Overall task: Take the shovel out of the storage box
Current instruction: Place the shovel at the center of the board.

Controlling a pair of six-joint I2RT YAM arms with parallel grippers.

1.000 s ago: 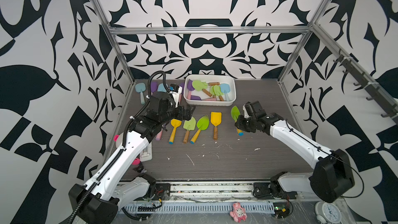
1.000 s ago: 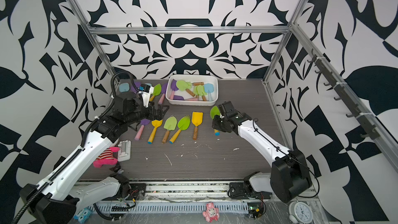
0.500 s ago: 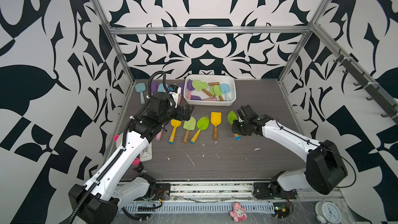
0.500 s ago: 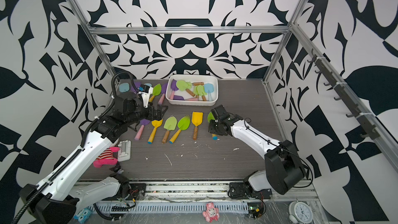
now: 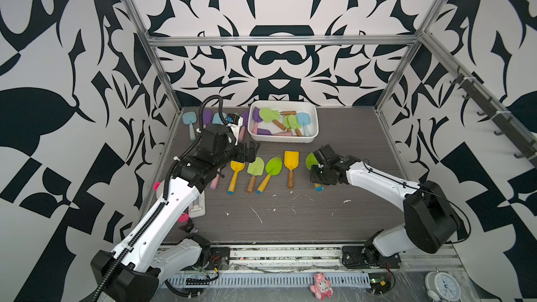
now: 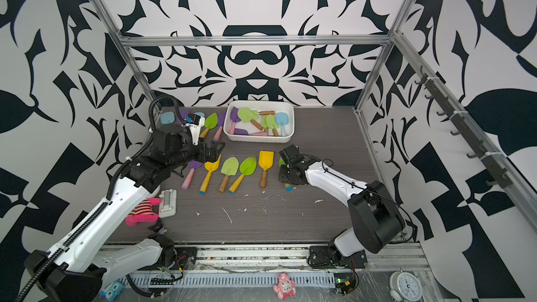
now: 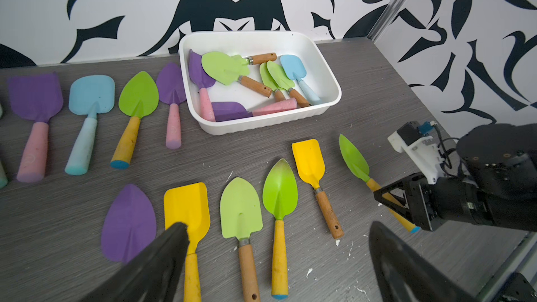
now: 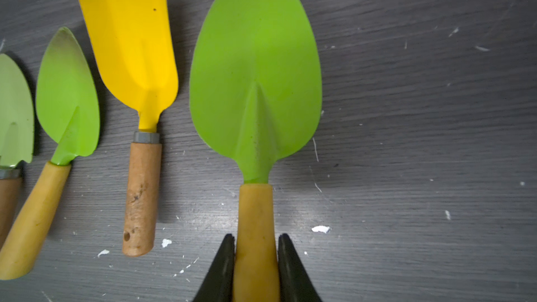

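Observation:
The white storage box (image 5: 282,140) stands at the back middle of the table, also in the left wrist view (image 7: 261,120), with several shovels (image 5: 268,114) lying in it. My right gripper (image 8: 255,238) is shut on the yellow handle of a green leaf-bladed shovel (image 8: 255,82). It holds this shovel low over the table, right of the front row, in both top views (image 5: 310,159) (image 6: 281,161). My left gripper (image 7: 277,228) is open above the left part of that row (image 5: 250,152), holding nothing.
Several shovels lie in a front row, among them a yellow one with a wooden handle (image 5: 291,159) beside the held shovel. More shovels (image 5: 189,117) lie along the back left. A white block (image 5: 197,207) and a pink toy (image 6: 139,213) sit at the front left.
My right gripper has carried the green shovel leftward and toward the front, lower, close beside the yellow shovel. The left arm has hardly moved.

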